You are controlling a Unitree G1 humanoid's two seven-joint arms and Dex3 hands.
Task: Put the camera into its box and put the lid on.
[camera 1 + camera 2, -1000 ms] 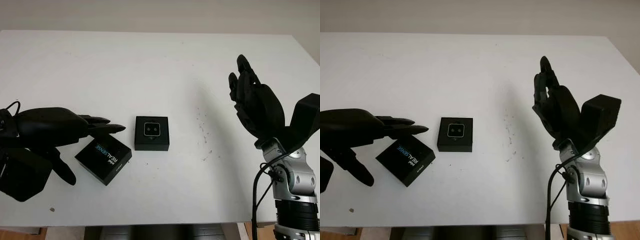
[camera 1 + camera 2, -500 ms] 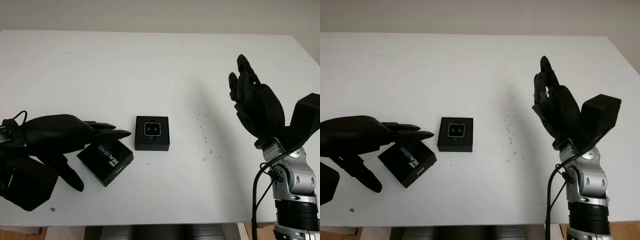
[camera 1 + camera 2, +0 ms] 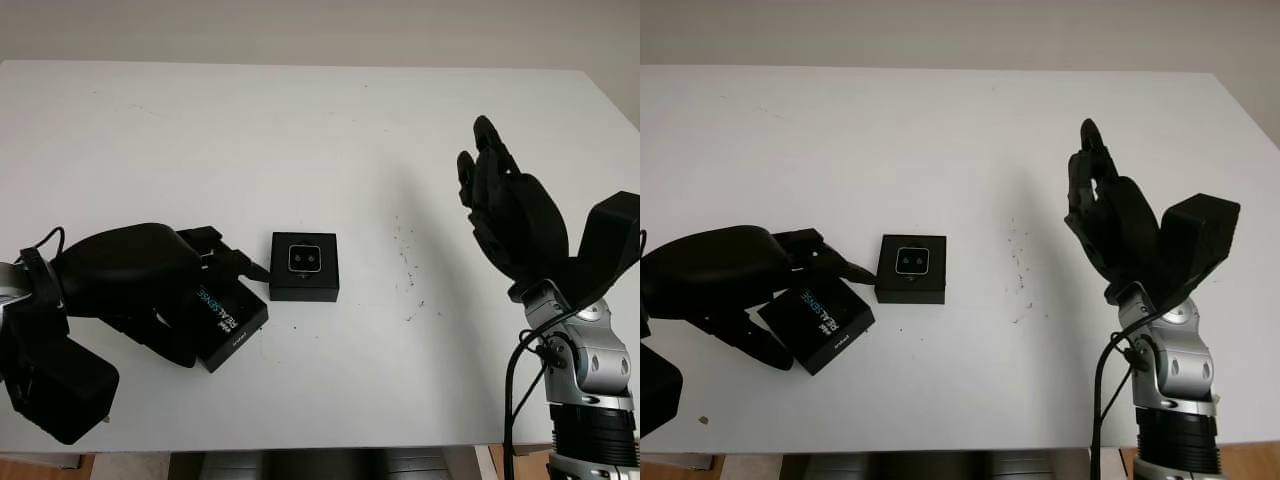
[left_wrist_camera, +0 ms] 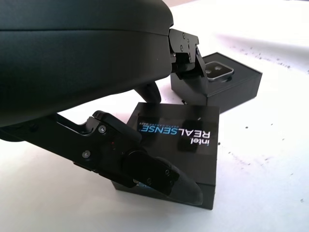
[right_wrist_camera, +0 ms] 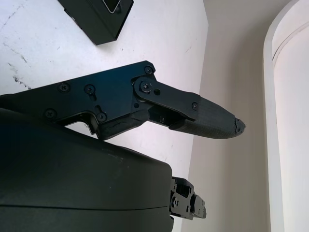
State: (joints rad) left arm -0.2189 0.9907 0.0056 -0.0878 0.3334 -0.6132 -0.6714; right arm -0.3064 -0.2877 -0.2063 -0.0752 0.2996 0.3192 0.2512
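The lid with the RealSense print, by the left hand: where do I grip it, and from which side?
Grip the lid across its two opposite side walls, coming from above. It lies flat and skewed on the table, so only its thin edges offer purchase. The left hand is already over it, thumb at one edge; the box sits apart.

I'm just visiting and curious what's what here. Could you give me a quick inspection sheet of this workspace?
Surface: white table, a few dark specks.
Job's things: camera seated in open box; lid printed REALSENSE, lying beside it.
Clutter: small crumb near front edge.
Robot hands: left robot hand closing around the lid; right robot hand open, raised above the table.
Cables: black cable along right arm.
Surroundings: pale wall behind.
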